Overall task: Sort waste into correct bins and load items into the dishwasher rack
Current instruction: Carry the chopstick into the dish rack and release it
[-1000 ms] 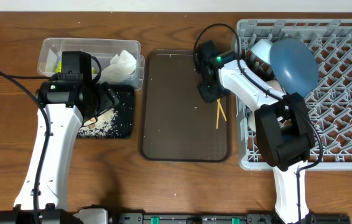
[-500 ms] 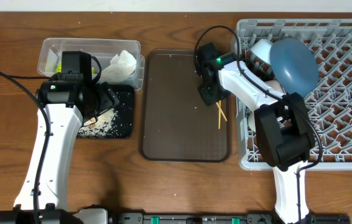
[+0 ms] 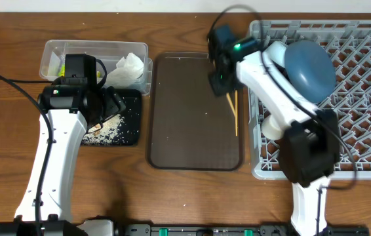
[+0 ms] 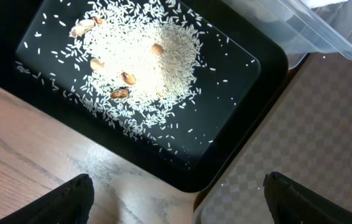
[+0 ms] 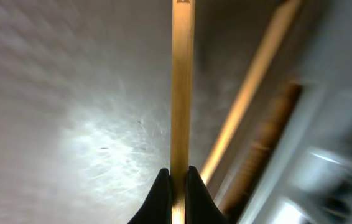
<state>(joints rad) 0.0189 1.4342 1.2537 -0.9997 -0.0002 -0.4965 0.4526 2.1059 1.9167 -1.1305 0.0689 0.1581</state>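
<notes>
Close in, the right gripper [image 5: 177,180] has its two dark fingertips pinched nearly together on one chopstick [image 5: 182,93], which runs straight away from them over the dark brown serving tray [image 3: 195,111]. A second chopstick [image 5: 250,93] shows just beside it, slanted and blurred; whether it lies on the tray or is lifted I cannot tell. From overhead the two show as separate thin lines near the tray's right edge, reaching from the gripper toward the tray's near right corner. The left gripper [image 4: 176,205] hangs wide open with nothing between its fingers, over the neighbouring black tray [image 4: 238,106], which sits just left of the serving tray. Rice crumbs [image 4: 138,56], with a few brownish bits among them, lie heaped in the black tray's half away from the serving tray. Farther back on that same left side stands the clear tub [image 3: 94,49], holding the crumpled napkin [image 3: 130,69] at its end nearer the serving tray and the yellow-green wrapper [image 3: 56,65] at the other end. To the serving tray's right, touching or nearly so, is the grey dishwasher rack [image 3: 362,131], with the dark blue plate-bowl [image 3: 310,65] leaning among the pegs at its far left.
</notes>
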